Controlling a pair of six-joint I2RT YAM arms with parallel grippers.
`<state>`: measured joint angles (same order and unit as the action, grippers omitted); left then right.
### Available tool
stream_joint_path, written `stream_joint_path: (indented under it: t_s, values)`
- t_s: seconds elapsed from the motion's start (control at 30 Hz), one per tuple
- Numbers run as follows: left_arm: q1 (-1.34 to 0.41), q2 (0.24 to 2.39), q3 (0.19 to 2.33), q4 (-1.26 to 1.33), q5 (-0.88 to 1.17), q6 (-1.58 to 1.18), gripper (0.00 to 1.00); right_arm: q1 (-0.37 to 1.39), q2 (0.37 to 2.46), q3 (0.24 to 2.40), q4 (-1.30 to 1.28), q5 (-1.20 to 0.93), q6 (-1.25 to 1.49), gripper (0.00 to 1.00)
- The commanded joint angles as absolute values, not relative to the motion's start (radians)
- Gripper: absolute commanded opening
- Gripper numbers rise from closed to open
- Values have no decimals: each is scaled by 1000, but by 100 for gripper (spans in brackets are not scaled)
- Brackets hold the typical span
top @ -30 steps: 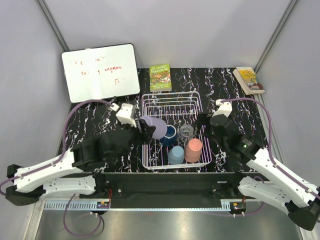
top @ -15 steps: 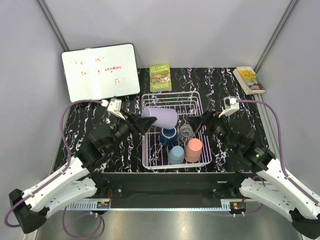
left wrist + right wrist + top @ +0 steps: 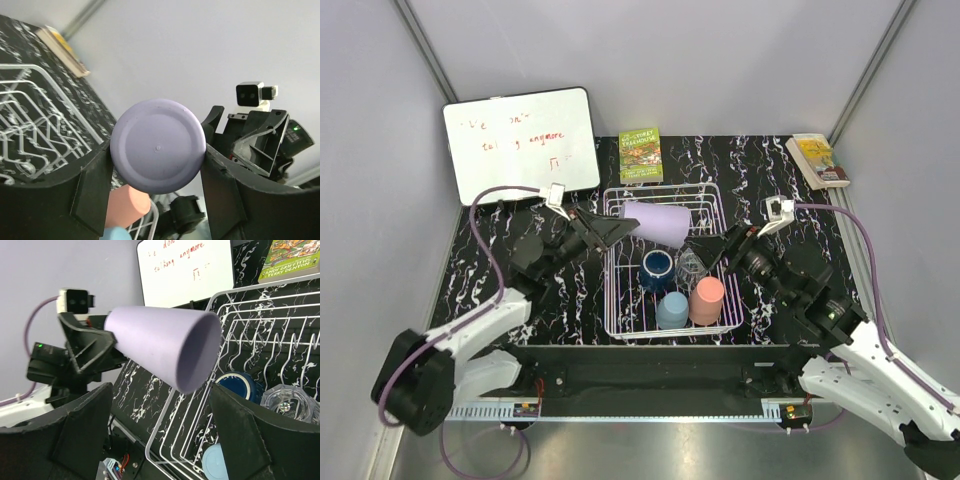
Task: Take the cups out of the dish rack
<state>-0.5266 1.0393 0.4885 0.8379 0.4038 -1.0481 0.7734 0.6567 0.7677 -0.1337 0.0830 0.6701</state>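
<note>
At far left, a whiteboard (image 3: 520,143) with red scribble, propped against the wall.

Next, the left gripper (image 3: 620,224), raised over the left rim of the rack (image 3: 625,310). Jaws part-way open and clamped on the base of the lavender cup (image 3: 660,222). Held level in the air above the rack's far half, mouth turned to the right. From the left wrist, only a round lavender bottom pinched between two black fingers (image 3: 92,190).

Behind the rack, a green book (image 3: 640,154) flat on the table (image 3: 760,170).

Down in the rack, toward its near end: dark blue cup (image 3: 656,266), with the glass (image 3: 692,264) just right of it. Nearer the arms, light blue cup (image 3: 671,310) and pink cup (image 3: 707,299) side by side, both bottom up.

Above the glass, near the rack's right rim, the right gripper (image 3: 705,247). Jaws spread wide, gripping nothing, aimed at the lavender cup's mouth and close to it. Touching or just apart: cannot tell.

At far right, a yellow book (image 3: 817,160) by the wall.
</note>
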Motion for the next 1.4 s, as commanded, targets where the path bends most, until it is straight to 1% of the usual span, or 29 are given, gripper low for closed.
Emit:
stream_joint_path:
  t_s: [0.0, 0.17, 0.3, 0.37, 0.53, 0.6, 0.63, 0.67, 0.73, 0.77, 0.8, 0.87, 0.9, 0.93, 0.97, 1.0, 1.03, 1.07, 1.1, 1.2, 1.27, 1.3, 1.37]
  values:
    - [-522, 1143, 471, 1285, 554, -1261, 0, 776, 681, 790, -68, 49, 667, 86]
    - [-523, 1115, 480, 1221, 578, -1229, 0, 775, 745, 804, -22, 20, 666, 86]
    - [-523, 1097, 492, 1186, 597, -1216, 0, 776, 798, 804, 41, 2, 678, 83]
    - [-523, 1094, 491, 1169, 600, -1213, 0, 776, 825, 804, 75, -24, 678, 78]
    - [-525, 1114, 474, 1164, 603, -1213, 0, 776, 885, 827, 127, -67, 681, 71]
    - [-526, 1129, 469, 1166, 603, -1215, 0, 776, 903, 834, 138, -86, 680, 65]
    - [-528, 1135, 468, 1166, 603, -1215, 0, 776, 919, 841, 146, -100, 678, 61]
    - [-529, 1143, 469, 1167, 604, -1216, 0, 776, 926, 841, 147, -106, 678, 50]
    - [-534, 1158, 469, 1166, 607, -1216, 0, 776, 943, 845, 143, -109, 680, 31]
    - [-534, 1161, 471, 1163, 617, -1215, 0, 776, 943, 844, 138, -107, 680, 7]
    - [-534, 1163, 472, 1148, 621, -1210, 0, 776, 943, 844, 124, -103, 680, 0]
    - [-534, 1154, 485, 1102, 627, -1180, 1, 776, 933, 842, 104, -78, 672, 0]
    - [-534, 1128, 494, 1016, 626, -1160, 15, 776, 924, 841, 83, -69, 669, 0]
    - [-534, 1111, 505, 967, 624, -1107, 54, 776, 899, 836, 69, -43, 666, 0]
    - [-534, 1091, 532, 913, 620, -1077, 77, 775, 885, 836, 51, -26, 661, 0]
    - [-532, 1044, 546, 790, 611, -1048, 93, 776, 868, 835, 7, -8, 651, 0]
    - [-532, 1019, 563, 714, 595, -979, 99, 775, 833, 836, -30, 38, 643, 0]
    - [-532, 993, 605, 636, 551, -942, 99, 776, 813, 839, -58, 61, 637, 0]
    - [-531, 942, 627, 486, 520, -905, 99, 776, 795, 841, -114, 87, 626, 0]
    - [-529, 850, 678, 274, 367, -801, 99, 776, 704, 854, -230, 242, 614, 0]
    - [-529, 809, 686, 206, 239, -789, 99, 775, 693, 885, -300, 335, 618, 0]
    - [-529, 778, 690, 125, 192, -792, 99, 776, 715, 908, -404, 460, 623, 0]
    - [-531, 762, 712, 33, 80, -798, 99, 776, 764, 1014, -522, 602, 636, 0]
